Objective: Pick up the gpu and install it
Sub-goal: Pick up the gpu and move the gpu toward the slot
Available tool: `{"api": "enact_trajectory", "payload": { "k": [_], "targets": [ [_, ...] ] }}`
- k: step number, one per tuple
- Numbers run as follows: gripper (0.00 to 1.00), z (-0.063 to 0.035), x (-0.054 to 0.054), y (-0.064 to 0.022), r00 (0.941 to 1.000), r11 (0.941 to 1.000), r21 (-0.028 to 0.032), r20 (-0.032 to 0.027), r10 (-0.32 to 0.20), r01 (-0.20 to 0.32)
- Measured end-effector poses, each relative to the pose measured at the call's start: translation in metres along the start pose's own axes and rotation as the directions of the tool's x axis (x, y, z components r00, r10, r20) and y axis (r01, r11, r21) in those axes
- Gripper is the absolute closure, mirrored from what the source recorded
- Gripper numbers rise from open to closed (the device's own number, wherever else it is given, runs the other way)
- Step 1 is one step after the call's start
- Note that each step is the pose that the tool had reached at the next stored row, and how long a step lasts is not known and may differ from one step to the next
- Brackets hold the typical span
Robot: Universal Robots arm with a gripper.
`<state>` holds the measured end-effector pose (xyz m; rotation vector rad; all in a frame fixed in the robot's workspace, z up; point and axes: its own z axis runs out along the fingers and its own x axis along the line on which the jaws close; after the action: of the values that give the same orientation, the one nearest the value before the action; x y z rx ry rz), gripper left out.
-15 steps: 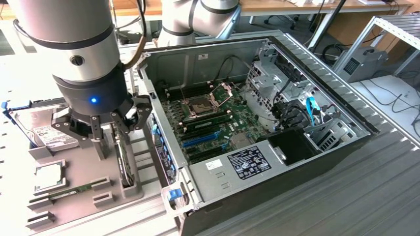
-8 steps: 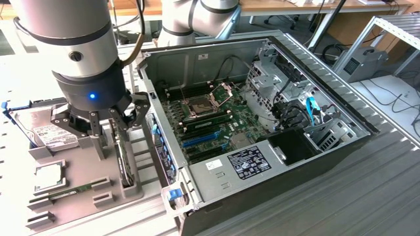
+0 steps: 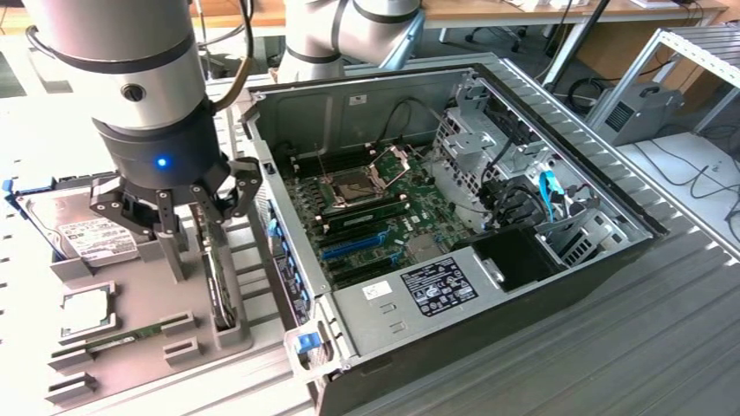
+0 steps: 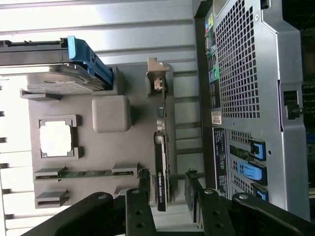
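The arm's black gripper (image 3: 194, 241) is hanging open over the grey moulded fixture tray (image 3: 151, 368); its two fingers (image 4: 143, 189) are standing apart, one on each side of a thin edge, gripping nothing; directly between them is sitting the gpu (image 4: 161, 169), a thin dark card standing upright on its edge in a slot of the tray, its silver end bracket (image 4: 157, 73) at the end far from the gripper. The card's long axis is running straight away from the fingers along the tray, so the jaws' closing line is crossing its thin dimension; I'd judge that the alignment that matters here, though whether the pads are touching the card yet I cannot tell. In the exterior view the gpu (image 3: 222, 290) is lying just below the gripper. Beside it in the tray are resting a narrow green memory stick (image 4: 83, 173), a square silver processor chip (image 4: 56, 137) and a silver hard drive with a white label (image 3: 99, 234). To the exterior view's right the open black computer case (image 3: 543, 286) is lying on the tabletop (image 4: 123, 29), its green motherboard (image 3: 376, 212) facing up.
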<state>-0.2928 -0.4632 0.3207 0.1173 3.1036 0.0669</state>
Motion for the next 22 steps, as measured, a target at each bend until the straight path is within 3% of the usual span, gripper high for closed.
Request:
{"api": "enact_trajectory", "payload": {
  "k": [22],
  "targets": [
    [0.58, 0.0038, 0.0009, 0.0096, 1.0000, 1.0000, 0.0000, 0.0000, 0.000, 0.000]
  ]
}}
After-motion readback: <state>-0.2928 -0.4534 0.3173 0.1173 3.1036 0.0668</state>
